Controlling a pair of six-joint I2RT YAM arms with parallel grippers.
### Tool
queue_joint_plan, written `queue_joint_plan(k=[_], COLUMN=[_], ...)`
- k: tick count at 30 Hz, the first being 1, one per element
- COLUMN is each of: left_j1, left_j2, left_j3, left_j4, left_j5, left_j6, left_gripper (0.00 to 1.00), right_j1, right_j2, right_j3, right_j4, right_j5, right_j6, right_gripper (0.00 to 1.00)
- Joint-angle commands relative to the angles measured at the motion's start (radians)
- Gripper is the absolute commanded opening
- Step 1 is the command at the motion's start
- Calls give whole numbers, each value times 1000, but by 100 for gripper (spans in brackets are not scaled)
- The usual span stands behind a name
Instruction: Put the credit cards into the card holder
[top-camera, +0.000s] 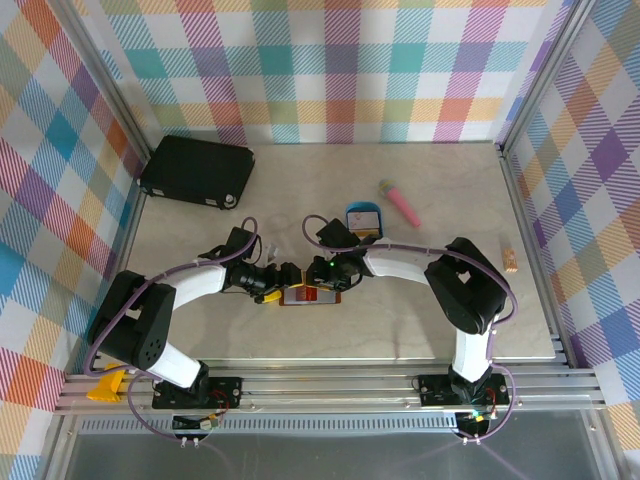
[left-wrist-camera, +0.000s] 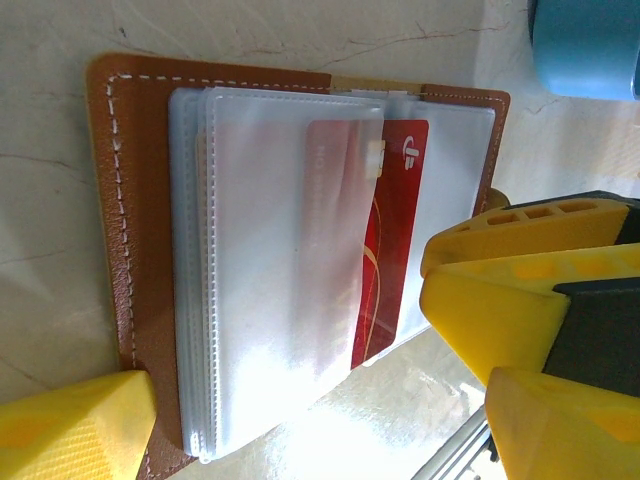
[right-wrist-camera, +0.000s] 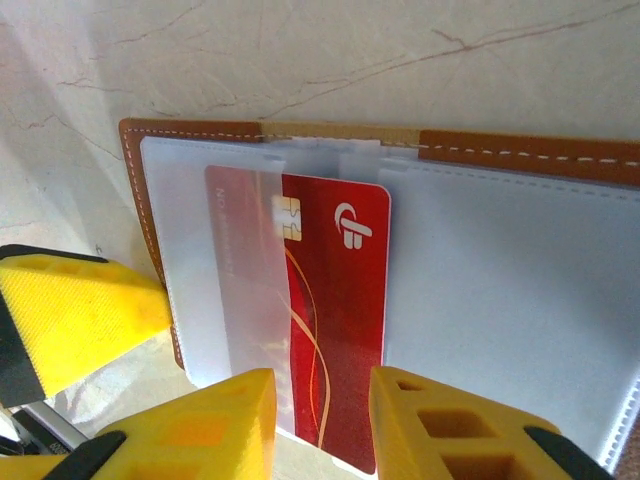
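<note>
The card holder (top-camera: 311, 295) lies open on the table between both grippers, brown leather (left-wrist-camera: 130, 250) (right-wrist-camera: 520, 155) with clear plastic sleeves inside. A red credit card (right-wrist-camera: 335, 320) (left-wrist-camera: 395, 230) with a chip sits about halfway inside one sleeve, its right half sticking out. My right gripper (right-wrist-camera: 322, 420) (top-camera: 322, 275) is open just above the card's near end, one yellow finger on each side, gripping nothing. My left gripper (left-wrist-camera: 300, 420) (top-camera: 272, 283) stands wide open at the holder's left side, one finger (right-wrist-camera: 70, 320) beside the leather edge.
A blue oval tray (top-camera: 362, 216) (left-wrist-camera: 590, 45) sits just behind the holder. A pink stick (top-camera: 400, 203) lies further back right, a black case (top-camera: 197, 170) at the back left, and a small wooden block (top-camera: 511, 256) by the right wall.
</note>
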Motion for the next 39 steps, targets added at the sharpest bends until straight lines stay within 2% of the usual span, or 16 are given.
queue_joint_plan(k=[1, 7, 28, 39], left_j1=[-7, -7, -9, -7], left_j2=[15, 14, 8, 7], left_j3=[1, 0, -13, -16], left_j4=[-26, -22, -8, -3], left_j5=[-6, -9, -20, -14], left_j6=[17, 13, 0, -3], left_gripper=[86, 86, 85, 85], right_j1=[9, 19, 28, 36], right_j2=[20, 37, 84, 100], right_j3=[34, 82, 109, 129], right_j4=[-54, -134, -118, -100], right_j5=[35, 98, 57, 36], right_j6=[-8, -20, -24, -34], right_gripper=[31, 32, 30, 25])
